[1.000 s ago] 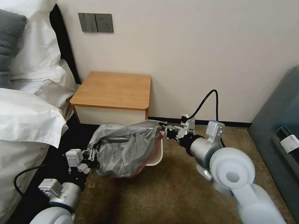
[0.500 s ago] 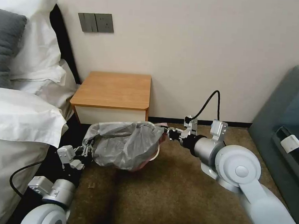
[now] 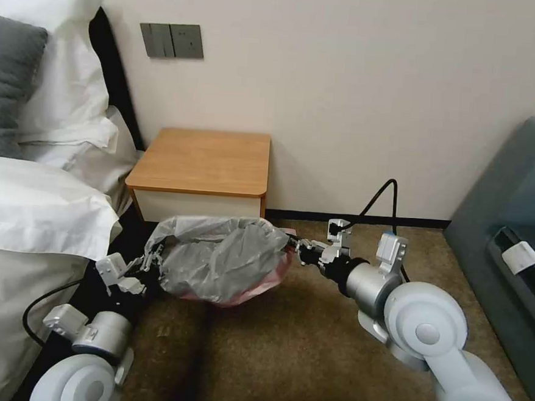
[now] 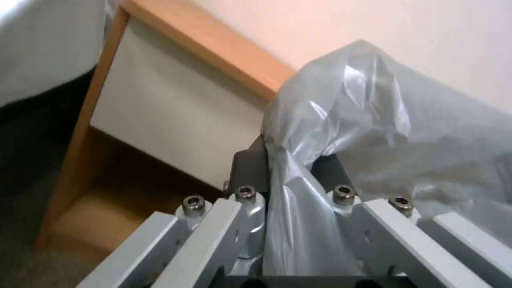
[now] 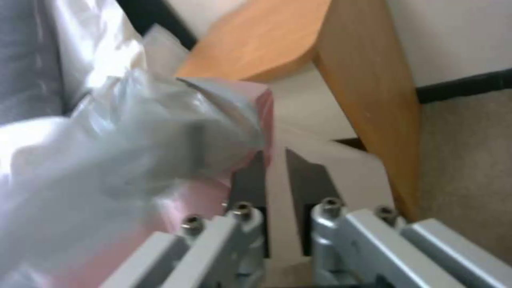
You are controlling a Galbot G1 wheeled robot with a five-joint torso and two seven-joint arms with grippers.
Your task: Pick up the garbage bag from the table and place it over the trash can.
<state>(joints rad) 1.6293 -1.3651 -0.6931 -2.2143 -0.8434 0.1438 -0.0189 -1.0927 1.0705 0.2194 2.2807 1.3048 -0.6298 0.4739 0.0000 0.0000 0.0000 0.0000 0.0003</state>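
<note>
With the garbage bag [image 3: 220, 261] in the left gripper only, the robot holds it low over the carpet, at about six o'clock from the table [image 3: 204, 159] and just in front of its white drawer face. The left gripper [image 3: 151, 258] has its jaws clamped on a fold of grey film at the bag's nine o'clock end, which the left wrist view shows pinched between the dark pads [image 4: 251, 164]. The right gripper [image 3: 296, 249] is opening at the three o'clock end, with a gap between its jaws and the grey film off to one side. The bag billows as a crumpled dome, and the trash can is hidden beneath it, so I cannot tell how far the mouth has gone over the rim. The likely trouble from here is that the slippery, thin film could slide out of the left pinch if that arm pulls too hard, or tear at the clamped fold; equally, the edge could snag on one corner of the rim and leave the far side draped loose rather than seated. The left arm also works close to the bed's white linen [image 3: 32, 208] at nine o'clock, leaving little room. The floor is brown, short-pile carpet [image 3: 305, 356]; a plain wall with a grey switch plate [image 3: 171, 40] stands at twelve o'clock, and a grey-blue sofa [image 3: 511, 211] sits at three o'clock.
</note>
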